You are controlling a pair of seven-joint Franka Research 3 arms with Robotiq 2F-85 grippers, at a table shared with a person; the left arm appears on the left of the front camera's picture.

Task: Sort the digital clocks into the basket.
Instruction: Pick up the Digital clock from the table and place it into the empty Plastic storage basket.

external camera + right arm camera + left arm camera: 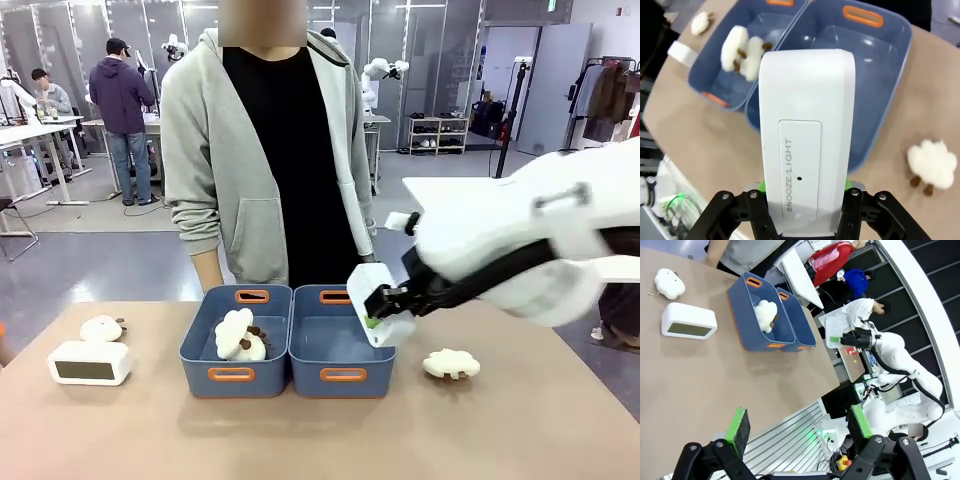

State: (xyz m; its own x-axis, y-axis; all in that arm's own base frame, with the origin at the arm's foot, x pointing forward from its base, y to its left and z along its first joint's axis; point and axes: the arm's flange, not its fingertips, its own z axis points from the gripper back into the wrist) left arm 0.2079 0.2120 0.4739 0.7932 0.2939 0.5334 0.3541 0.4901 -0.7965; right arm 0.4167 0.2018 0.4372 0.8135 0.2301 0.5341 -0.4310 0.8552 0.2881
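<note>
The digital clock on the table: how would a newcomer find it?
Start at the blue baskets mid-table. On the robot's left of them lies the digital clock. Unlike the lumpy plush toy behind it, it is a white block with a dark screen.

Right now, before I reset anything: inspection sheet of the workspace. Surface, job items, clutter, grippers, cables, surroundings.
surface: tan table, no spills or damage seen.
job's things: one digital clock held above the right basket at its rim; second clock lying on the table, left of the left basket.
clutter: four plush toys, two in the left basket, one behind the second clock, one on the table right of the baskets.
grippers: right gripper shut on the digital clock; left gripper open, nothing between its fingers.
cables: black cable along the right arm; nothing seen on the table.
surroundings: person standing at the far edge; other people farther off.
</note>
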